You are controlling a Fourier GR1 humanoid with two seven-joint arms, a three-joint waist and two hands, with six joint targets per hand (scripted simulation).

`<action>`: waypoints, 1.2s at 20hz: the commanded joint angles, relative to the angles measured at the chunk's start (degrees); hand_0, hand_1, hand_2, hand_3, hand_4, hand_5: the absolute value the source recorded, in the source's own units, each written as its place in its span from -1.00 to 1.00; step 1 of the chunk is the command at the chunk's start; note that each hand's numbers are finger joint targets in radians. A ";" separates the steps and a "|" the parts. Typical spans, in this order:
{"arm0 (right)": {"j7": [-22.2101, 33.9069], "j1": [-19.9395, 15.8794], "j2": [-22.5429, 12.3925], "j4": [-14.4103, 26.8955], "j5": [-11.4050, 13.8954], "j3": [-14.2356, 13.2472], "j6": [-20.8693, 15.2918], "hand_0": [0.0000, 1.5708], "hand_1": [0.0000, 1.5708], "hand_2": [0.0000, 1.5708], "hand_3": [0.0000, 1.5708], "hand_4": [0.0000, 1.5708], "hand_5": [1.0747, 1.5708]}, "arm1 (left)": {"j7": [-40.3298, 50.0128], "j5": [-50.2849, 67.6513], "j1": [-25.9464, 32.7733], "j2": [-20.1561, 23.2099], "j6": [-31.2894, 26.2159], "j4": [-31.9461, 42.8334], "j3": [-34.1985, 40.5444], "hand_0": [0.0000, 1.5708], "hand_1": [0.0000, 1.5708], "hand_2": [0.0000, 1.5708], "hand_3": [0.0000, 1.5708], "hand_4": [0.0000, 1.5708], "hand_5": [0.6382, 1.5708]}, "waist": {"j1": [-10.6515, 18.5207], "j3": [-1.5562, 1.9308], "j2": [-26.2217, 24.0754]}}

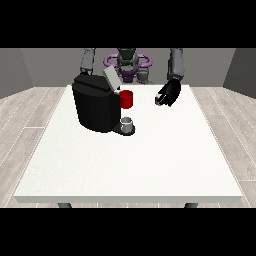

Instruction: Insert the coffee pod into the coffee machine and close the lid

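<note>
Hovering right of centre, hand at view's right (168, 93) — you cannot tell finger state. Coffee machine (96, 103) upper left on tabletop (130, 170), lid (111, 78) raised; pod not discernible. Risk: you clip red cup (126, 99) reaching for lid.

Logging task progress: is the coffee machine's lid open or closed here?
Open: the grey lid stands tilted up above the black coffee machine.
</note>
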 commanded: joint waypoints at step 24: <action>-0.57 -4.94 -0.18 -0.56 -0.12 0.65 2.10 -1.00 -1.00 -1.00 -1.00 -1.00 1.00 | 14.33 5.94 -23.58 0.51 -17.54 -1.74 10.67 0.52 0.52 0.58 0.60 -0.38 1.00 | -8.19 0.00 -1.94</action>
